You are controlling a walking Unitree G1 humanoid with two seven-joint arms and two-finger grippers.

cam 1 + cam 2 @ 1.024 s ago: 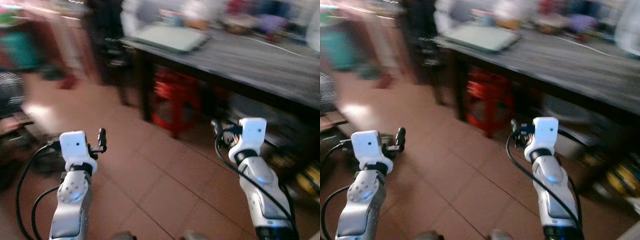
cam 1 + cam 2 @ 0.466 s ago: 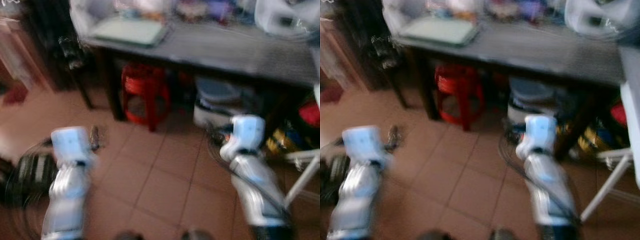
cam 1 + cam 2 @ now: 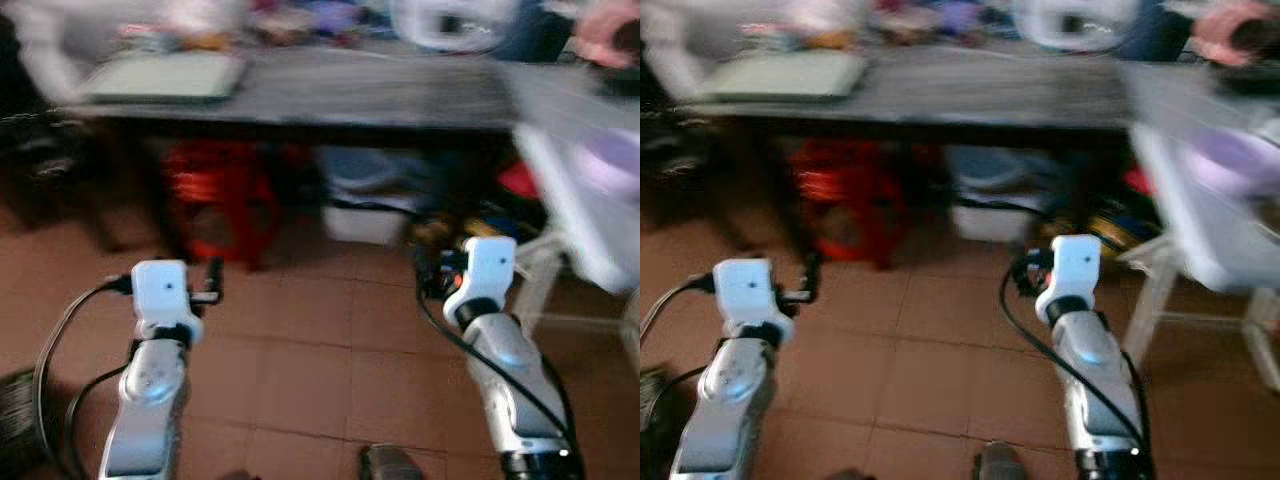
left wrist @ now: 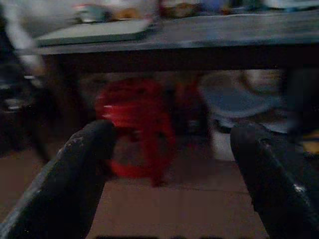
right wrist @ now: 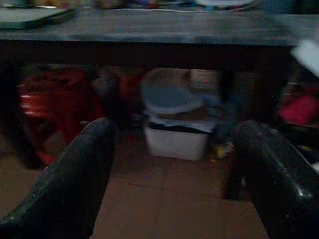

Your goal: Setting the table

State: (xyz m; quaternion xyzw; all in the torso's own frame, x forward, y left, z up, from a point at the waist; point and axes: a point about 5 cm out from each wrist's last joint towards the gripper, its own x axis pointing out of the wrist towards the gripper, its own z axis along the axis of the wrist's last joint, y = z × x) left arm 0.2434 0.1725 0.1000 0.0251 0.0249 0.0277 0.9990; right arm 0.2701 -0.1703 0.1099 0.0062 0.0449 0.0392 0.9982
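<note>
A long dark table (image 3: 400, 95) runs across the far side, all blurred. On its left end lies a flat pale green tray (image 3: 160, 78), and behind it stands a row of blurred colourful items. My left gripper (image 4: 169, 149) is held out high over the tiled floor, open, nothing between its black fingers (image 4: 84, 164). My right gripper (image 5: 172, 149) is held out the same way, open and empty, pointing under the table. Both silver arms show in the left eye view, the left arm (image 3: 150, 370) and the right arm (image 3: 500, 350), well short of the table.
Under the table stand a red stool (image 3: 215, 200) and a white tub with a blue-grey lid (image 5: 174, 117). A white plastic piece of furniture (image 3: 570, 210) stands at the right, close to my right arm. Brown floor tiles (image 3: 320, 360) lie between me and the table.
The whole scene has swung to the left, so the camera has turned: the table now spans the top, and the white furniture has come in at the right. Both arms keep their pose.
</note>
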